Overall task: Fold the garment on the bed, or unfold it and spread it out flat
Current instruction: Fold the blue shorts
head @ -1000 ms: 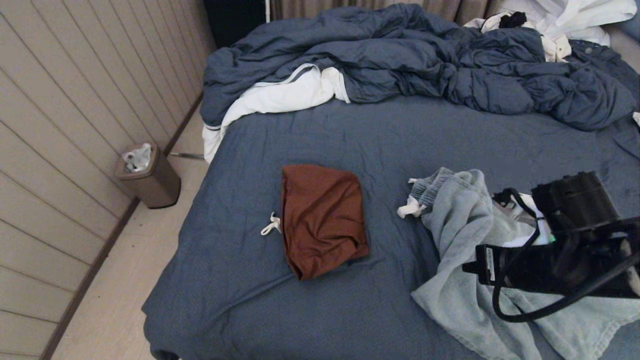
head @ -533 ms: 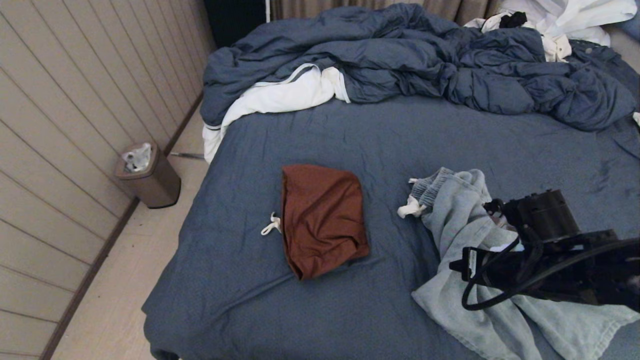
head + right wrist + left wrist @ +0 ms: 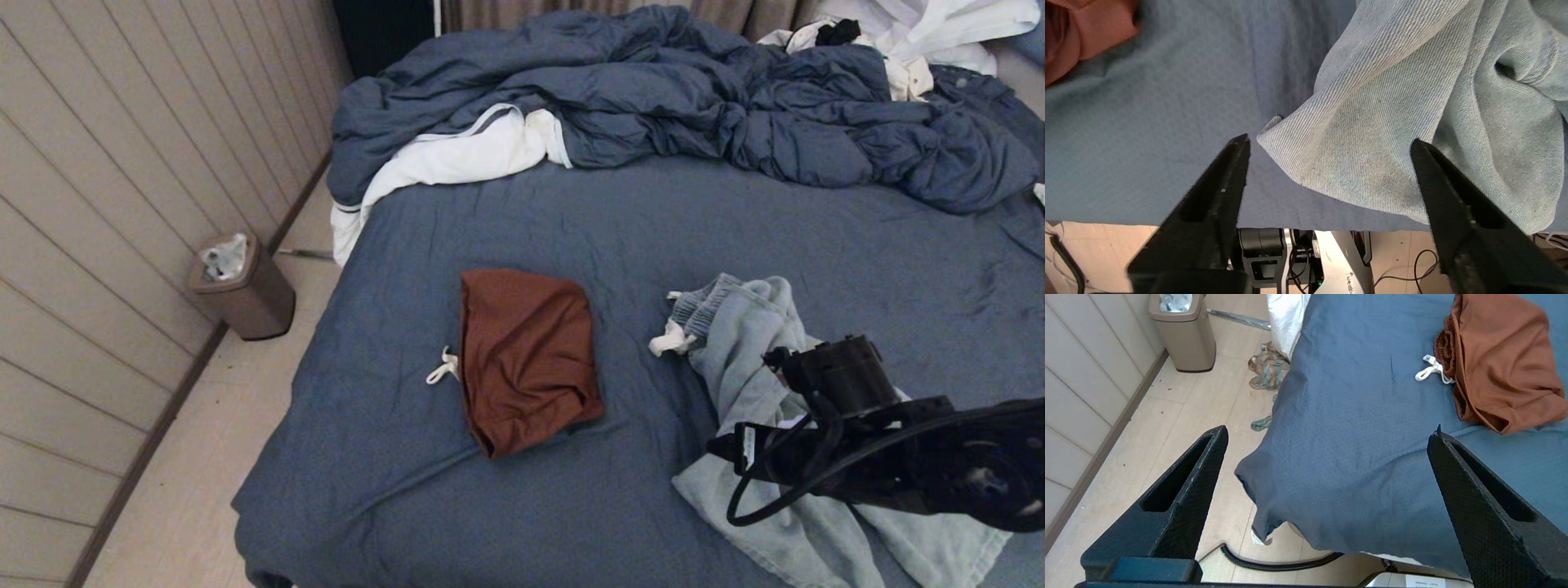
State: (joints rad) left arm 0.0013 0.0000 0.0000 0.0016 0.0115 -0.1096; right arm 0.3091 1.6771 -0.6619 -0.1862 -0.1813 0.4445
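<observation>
A pale blue-grey garment [image 3: 747, 343] lies crumpled on the near right of the bed [image 3: 620, 229]. Its twill hem [image 3: 1355, 134] lies on the slate-blue sheet near the front edge. My right arm [image 3: 865, 441] reaches over it. The right gripper [image 3: 1329, 139] is open just above that hem, one finger on each side, gripping nothing. A folded rust-brown garment [image 3: 526, 359] with a white drawstring [image 3: 442, 367] lies at the bed's middle. My left gripper [image 3: 1329, 430] hangs open and empty over the bed's near left corner, out of the head view.
A bunched blue duvet [image 3: 694, 98] with white lining fills the head of the bed, with white clothes [image 3: 922, 33] at the back right. A tan bin [image 3: 241, 286] stands by the panelled wall. A rag [image 3: 1269, 369] and a black cable [image 3: 1274, 563] lie on the floor.
My right arm has moved lower and to the left over the pale garment, and its jaws have opened. The brown garment and the left gripper have not moved.
</observation>
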